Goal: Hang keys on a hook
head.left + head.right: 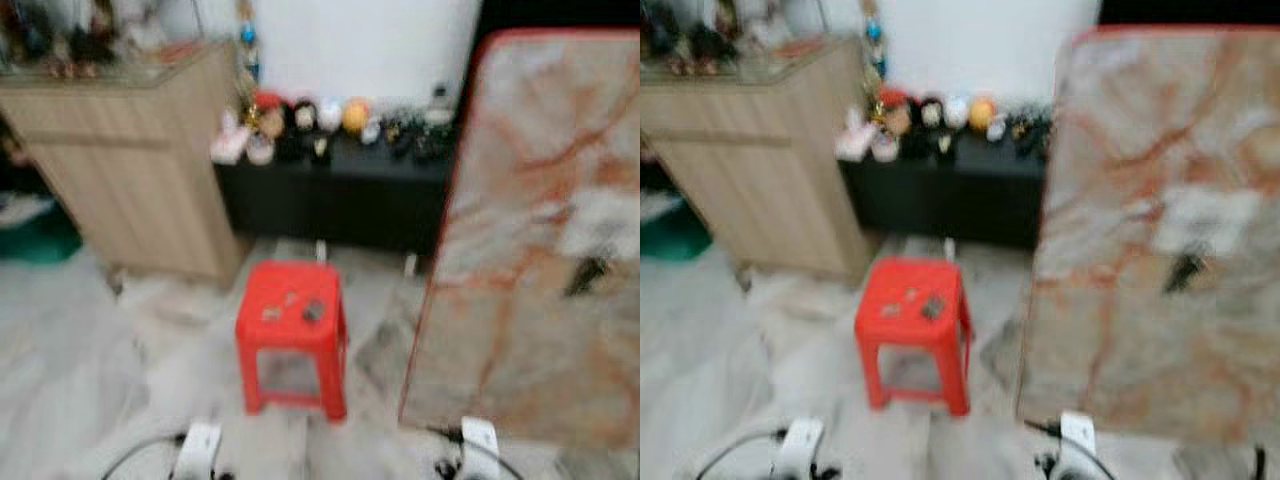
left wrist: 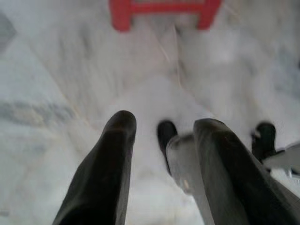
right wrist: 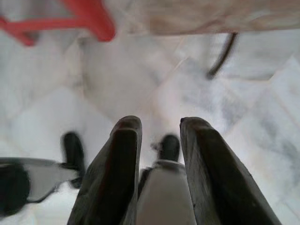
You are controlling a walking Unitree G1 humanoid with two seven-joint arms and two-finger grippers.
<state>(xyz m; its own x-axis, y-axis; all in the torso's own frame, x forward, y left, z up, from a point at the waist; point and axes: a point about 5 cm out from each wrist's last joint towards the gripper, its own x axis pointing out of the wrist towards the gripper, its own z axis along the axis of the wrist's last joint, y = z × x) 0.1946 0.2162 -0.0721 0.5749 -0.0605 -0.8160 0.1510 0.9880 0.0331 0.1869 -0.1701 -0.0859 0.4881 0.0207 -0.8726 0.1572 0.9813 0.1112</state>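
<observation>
Head views are blurred. We see a small red plastic stool [image 1: 292, 335] ahead on the pale marble floor [image 1: 70, 350], with small dark and pale items on its seat, probably the keys [image 1: 312, 311], too blurred to tell their long axis. Both arms hang low. Left gripper [image 2: 161, 129] points at the floor, jaws spread, holding nothing; right gripper [image 3: 161, 124] likewise, jaws spread and empty. The stool lies forward of both jaws, somewhat nearer the left one. No hook made out.

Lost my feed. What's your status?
Both hands low, open, empty: left hand, right hand. Small items, maybe keys, on red stool ahead. Marble table at right.
</observation>
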